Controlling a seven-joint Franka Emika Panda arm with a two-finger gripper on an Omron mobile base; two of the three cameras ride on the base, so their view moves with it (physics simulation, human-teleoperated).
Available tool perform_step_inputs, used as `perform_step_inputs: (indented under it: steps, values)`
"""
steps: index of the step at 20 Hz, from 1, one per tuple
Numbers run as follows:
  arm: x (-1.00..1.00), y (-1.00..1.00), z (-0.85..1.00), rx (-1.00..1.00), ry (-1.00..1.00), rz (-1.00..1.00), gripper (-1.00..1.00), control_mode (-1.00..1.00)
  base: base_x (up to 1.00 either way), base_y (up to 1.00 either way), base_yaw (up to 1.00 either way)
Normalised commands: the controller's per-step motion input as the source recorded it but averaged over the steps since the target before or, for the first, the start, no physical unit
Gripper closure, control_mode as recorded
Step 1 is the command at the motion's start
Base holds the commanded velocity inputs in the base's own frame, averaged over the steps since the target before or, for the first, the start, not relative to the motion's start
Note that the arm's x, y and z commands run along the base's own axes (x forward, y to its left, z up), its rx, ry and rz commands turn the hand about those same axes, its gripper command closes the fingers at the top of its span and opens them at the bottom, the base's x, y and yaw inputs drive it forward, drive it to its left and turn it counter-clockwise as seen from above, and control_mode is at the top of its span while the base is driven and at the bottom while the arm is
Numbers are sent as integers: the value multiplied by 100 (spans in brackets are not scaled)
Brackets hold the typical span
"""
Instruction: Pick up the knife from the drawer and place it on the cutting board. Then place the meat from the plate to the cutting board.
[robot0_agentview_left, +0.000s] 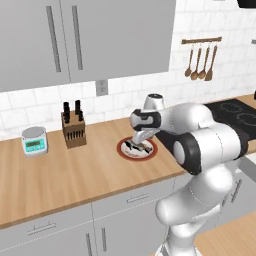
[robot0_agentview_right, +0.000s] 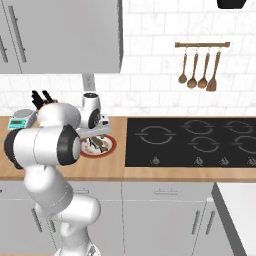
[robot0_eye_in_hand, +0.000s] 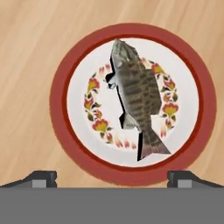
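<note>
Hovering just above the plate (robot0_eye_in_hand: 59, 109) with the gripper (robot0_eye_in_hand: 113, 177) spread wide, fingertips (robot0_eye_in_hand: 41, 177) standing well apart at either side of the near rim and pinching nothing

Lying on the plate: the meat (robot0_eye_in_hand: 135, 94), a brownish-grey fish shape with pale patches, running slantwise across the white centre, head toward the top of the hand view and tail toward the lower right, crossing a ring of small red and yellow flowers painted inside the broad red rim

Resting flat on the wooden counter (robot0_agentview_left: 65, 175), the plate (robot0_agentview_left: 121, 148) sitting about midway between the wall and the front edge, between the knife block (robot0_agentview_left: 74, 127) on the left and the black cooktop (robot0_agentview_right: 195, 142) on the right, apart from both

Reaching in the left base view from the lower right, the white arm (robot0_agentview_left: 200, 145) bending over the counter and pointing the gripper (robot0_agentview_left: 139, 142) down at the plate; same pose in the right base view, gripper (robot0_agentview_right: 97, 141) over the plate (robot0_agentview_right: 111, 145)

Standing at the far left of the counter, a small kitchen scale (robot0_agentview_left: 34, 140) just beside the knife block

Hanging on the tiled wall above the cooktop, a rail of wooden spoons (robot0_agentview_right: 200, 70)

Showing closed below the counter, grey drawer fronts (robot0_agentview_left: 135, 197) with slim bar handles
</note>
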Motion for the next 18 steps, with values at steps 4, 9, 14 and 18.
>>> perform_step_inputs:
  steps: [4, 9, 14, 18]
  values:
    - [36, 4, -23, 2, 2, 3, -100, -100, 0, 0, 0]
    - [48, 0, -24, 0, 3, 0, -100, -100, 0, 0, 0]
    - [56, 1, -24, 0, 5, 0, -100, -100, 0, 0, 0]
    - [33, 7, -21, 0, 3, 0, -100, -100, 0, 0, 0]
